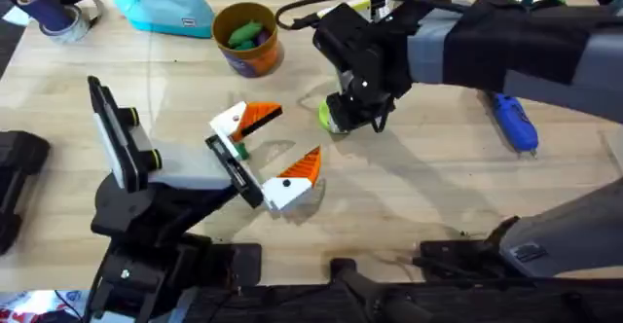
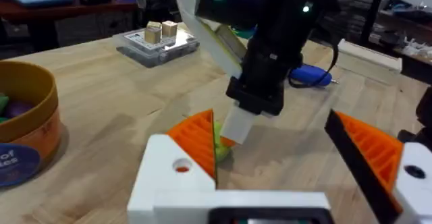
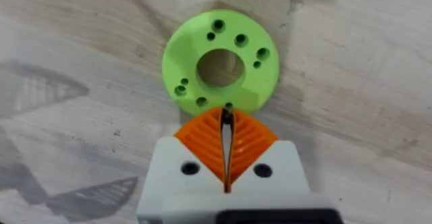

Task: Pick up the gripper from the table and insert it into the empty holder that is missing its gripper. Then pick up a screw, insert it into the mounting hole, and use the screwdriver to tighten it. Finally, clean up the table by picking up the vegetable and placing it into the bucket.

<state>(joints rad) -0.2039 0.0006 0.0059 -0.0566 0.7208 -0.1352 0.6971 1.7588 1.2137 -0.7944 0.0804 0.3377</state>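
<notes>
The holder [image 1: 185, 167], a white blocky body with a black front plate, sits on the black jointed left arm. It carries white fingers with orange pads, which are my left gripper [image 1: 287, 140] [image 2: 270, 126], spread wide open and holding nothing. My right gripper [image 1: 355, 119] [image 3: 226, 126] reaches in from the right and points down, its orange pads [image 3: 202, 143] pressed together. Its tips are at the near rim of a flat green disc with holes [image 3: 219, 62] [image 1: 331, 119] lying on the table. The orange-yellow bucket [image 1: 248, 36] [image 2: 27, 129] holds green and purple pieces. The blue screwdriver [image 1: 514, 121] [image 2: 310, 75] lies at the right.
A teal zip pouch [image 1: 165, 7] lies left of the bucket at the back, with tape rolls [image 1: 68, 17] in the far left corner. A clear box with wooden blocks [image 2: 158, 42] stands farther back. A black handle with yellow rings [image 1: 122, 133] sticks up at the left.
</notes>
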